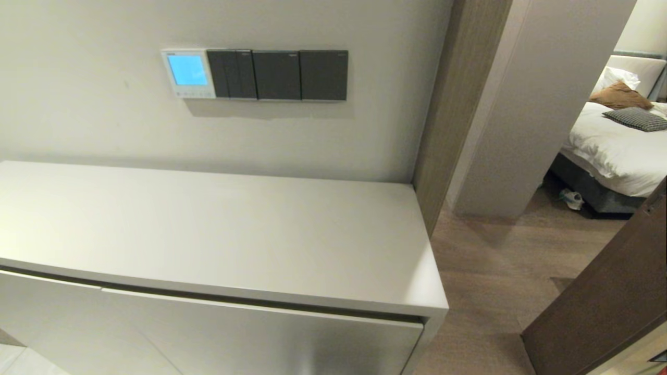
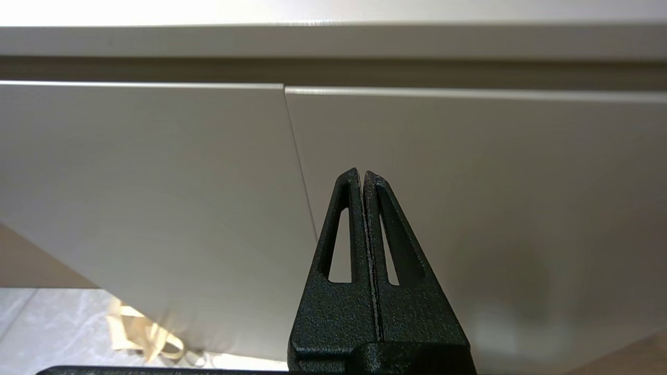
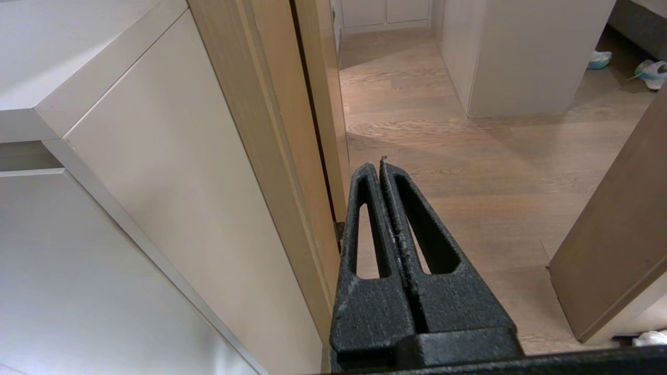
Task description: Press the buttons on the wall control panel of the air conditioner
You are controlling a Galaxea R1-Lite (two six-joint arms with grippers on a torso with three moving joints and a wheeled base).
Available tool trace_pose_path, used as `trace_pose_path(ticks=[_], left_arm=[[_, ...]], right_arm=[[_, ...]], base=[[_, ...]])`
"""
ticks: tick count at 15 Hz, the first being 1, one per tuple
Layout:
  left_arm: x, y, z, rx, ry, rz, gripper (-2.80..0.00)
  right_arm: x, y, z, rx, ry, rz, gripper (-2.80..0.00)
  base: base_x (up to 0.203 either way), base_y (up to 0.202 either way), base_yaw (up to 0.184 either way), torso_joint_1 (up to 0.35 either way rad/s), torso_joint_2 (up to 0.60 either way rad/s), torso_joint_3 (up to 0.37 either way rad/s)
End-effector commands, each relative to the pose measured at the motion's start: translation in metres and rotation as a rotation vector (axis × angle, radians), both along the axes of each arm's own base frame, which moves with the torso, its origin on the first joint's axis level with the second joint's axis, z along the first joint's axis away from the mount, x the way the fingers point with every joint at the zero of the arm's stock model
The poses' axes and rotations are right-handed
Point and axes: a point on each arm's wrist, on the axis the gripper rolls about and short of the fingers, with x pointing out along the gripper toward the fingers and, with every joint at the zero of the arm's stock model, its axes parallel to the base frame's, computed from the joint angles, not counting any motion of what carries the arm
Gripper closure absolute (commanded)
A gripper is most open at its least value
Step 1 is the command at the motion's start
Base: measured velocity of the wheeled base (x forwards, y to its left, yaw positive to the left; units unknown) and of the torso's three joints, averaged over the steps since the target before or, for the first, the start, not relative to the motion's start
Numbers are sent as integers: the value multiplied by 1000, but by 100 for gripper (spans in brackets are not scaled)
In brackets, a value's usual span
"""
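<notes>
Panel (image 1: 188, 73) on the wall above the desk (image 1: 208, 234), left of the dark switches (image 1: 277, 75); screen lit, buttons (image 1: 193, 94) along its lower edge. My left hand (image 2: 362, 174) and right hand (image 3: 382, 165) are both pinched closed, empty, low by the cabinet fronts. Plan: raise one, keep it closed, poke one button squarely with the tip.

Soft, even room light. Bright glare along the table (image 2: 333, 13) top. Glowing blue screen (image 1: 187, 70). Soft shadow under the switch plates (image 1: 277, 74). Sharp all over.
</notes>
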Motion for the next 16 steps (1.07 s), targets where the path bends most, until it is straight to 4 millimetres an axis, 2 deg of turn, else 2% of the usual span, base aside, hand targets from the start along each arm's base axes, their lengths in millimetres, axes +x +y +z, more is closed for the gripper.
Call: trace_pose_path(ticks=[1,6,16], left_arm=[[-10,0,-8,21,-32,-3,0],[-15,0,-19,23,3,-22,0],[-22,-1,-21,37,-80,-25,0]], right_arm=[[0,0,0,0,3,1,0],[0,0,0,0,3,1,0],[0,0,0,0,3,1,0]], base=[[0,0,0,0,0,0],[0,0,0,0,0,0],[0,0,0,0,0,0]])
